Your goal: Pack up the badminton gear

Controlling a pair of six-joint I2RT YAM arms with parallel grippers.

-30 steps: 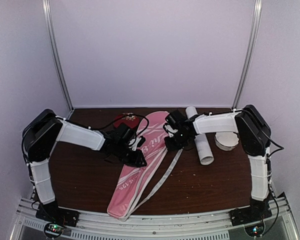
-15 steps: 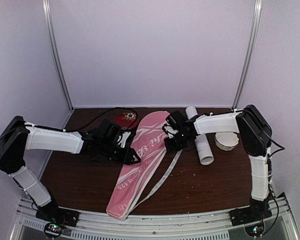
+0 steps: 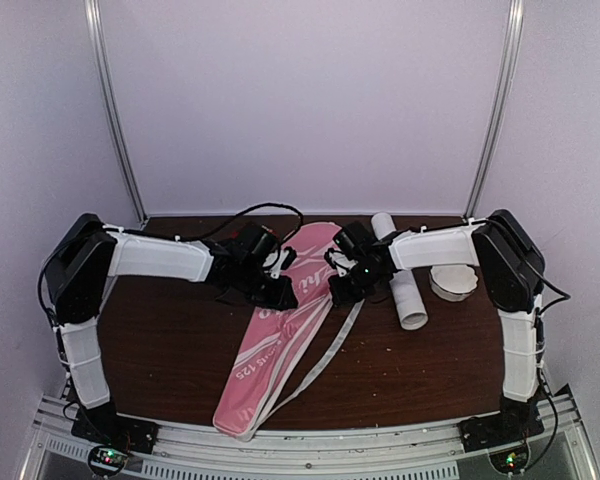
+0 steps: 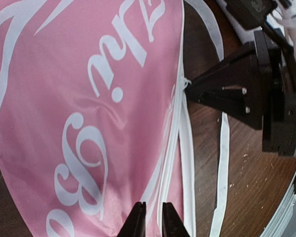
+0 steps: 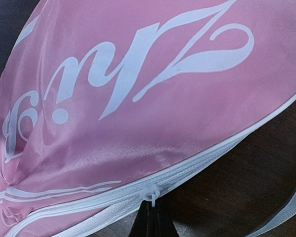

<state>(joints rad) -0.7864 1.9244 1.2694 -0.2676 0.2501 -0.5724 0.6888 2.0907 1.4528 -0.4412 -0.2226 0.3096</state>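
The pink bag [image 3: 280, 335] lies slantwise across the brown table, its wide end at the back. In the left wrist view my left gripper [image 4: 154, 222] stands over the bag [image 4: 89, 108] just beside its white zip [image 4: 175, 133]. Its fingers [image 4: 137, 223] stand a narrow gap apart, with pink fabric and the zip's edge drawn in between them. My right gripper [image 5: 153, 212] is shut on the small white zip pull [image 5: 153, 194] at the bag's [image 5: 138, 98] right edge. Seen from above, both grippers, left [image 3: 280, 295] and right [image 3: 342, 287], meet over the bag's wide end.
A long white tube [image 3: 400, 275] lies right of the bag, behind my right forearm. A white round lid [image 3: 452, 282] sits further right, near the wall. The bag's white strap [image 3: 330, 350] trails over the table towards the near edge.
My left arm pulled back to the left with its jaws wider, then returned to the bag further back, and the jaws have narrowed. The right arm has not moved.
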